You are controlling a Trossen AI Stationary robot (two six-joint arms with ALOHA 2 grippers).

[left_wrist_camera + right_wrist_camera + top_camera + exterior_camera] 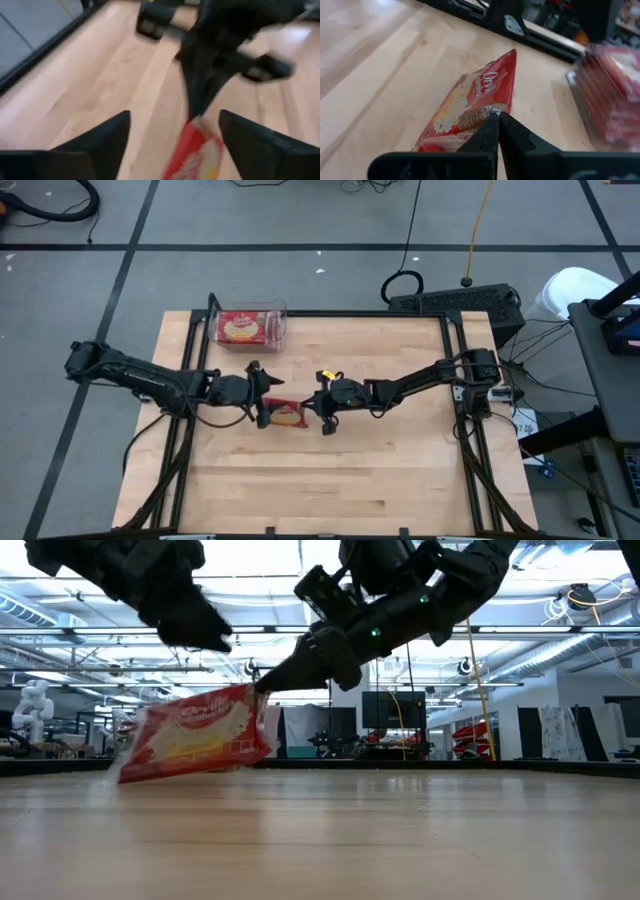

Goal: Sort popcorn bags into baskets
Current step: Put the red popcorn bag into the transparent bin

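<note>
Fingers of your right gripper (496,131) pinch the bag (470,107) edge at mid-table; your left gripper (175,145) stands open around it.

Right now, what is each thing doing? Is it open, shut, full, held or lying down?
Left gripper: open, fingers on either side of the packet, not gripping.
Right gripper: shut on the packet's edge.
Packet: held tilted, one end up, the low end at the table.
Bin: at the table's far edge, with red packets inside.
Table: wooden, flat.
</note>
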